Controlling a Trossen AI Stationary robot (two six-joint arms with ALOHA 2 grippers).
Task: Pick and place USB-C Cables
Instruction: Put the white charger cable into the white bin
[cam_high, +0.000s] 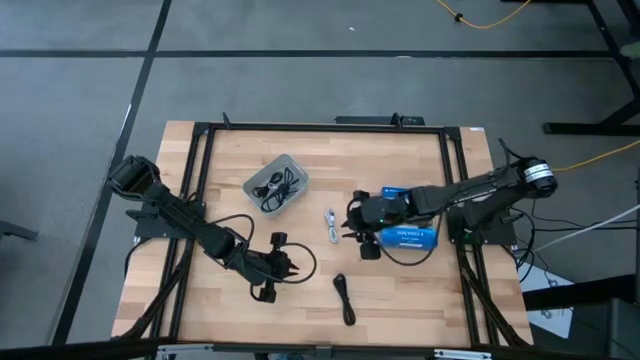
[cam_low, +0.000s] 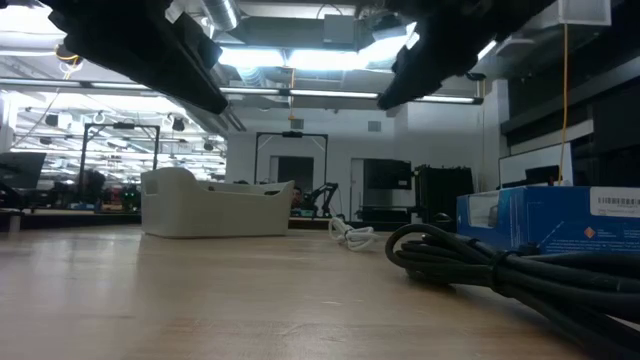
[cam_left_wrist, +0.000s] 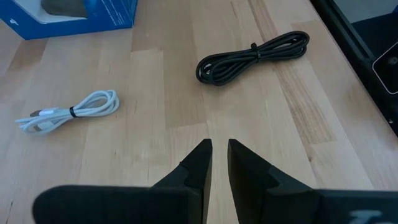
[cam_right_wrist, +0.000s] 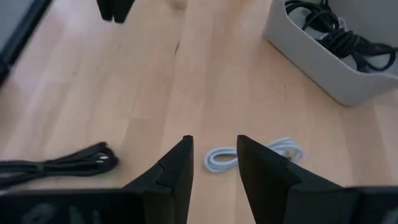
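Note:
A white coiled USB-C cable (cam_high: 331, 226) (cam_left_wrist: 68, 113) lies flat on the wood near the table's middle. My right gripper (cam_high: 350, 226) (cam_right_wrist: 214, 146) hovers open over it, and the cable's looped end (cam_right_wrist: 217, 158) shows between the fingers, untouched. A black coiled cable (cam_high: 344, 298) (cam_left_wrist: 252, 57) (cam_low: 480, 262) lies closer to the near edge. My left gripper (cam_high: 292, 266) (cam_left_wrist: 219, 149) hangs over bare wood left of the black cable, its fingers a narrow gap apart. Black cables (cam_right_wrist: 336, 34) lie inside the grey tray (cam_high: 290, 165).
The blue retail box (cam_high: 410, 236) (cam_low: 550, 220) sits under my right arm, right of the white cable. The grey tray (cam_right_wrist: 311, 56) (cam_low: 215, 210) stands toward the far side, left of centre. Bare wood lies along the table's near-left part. A black frame borders the table.

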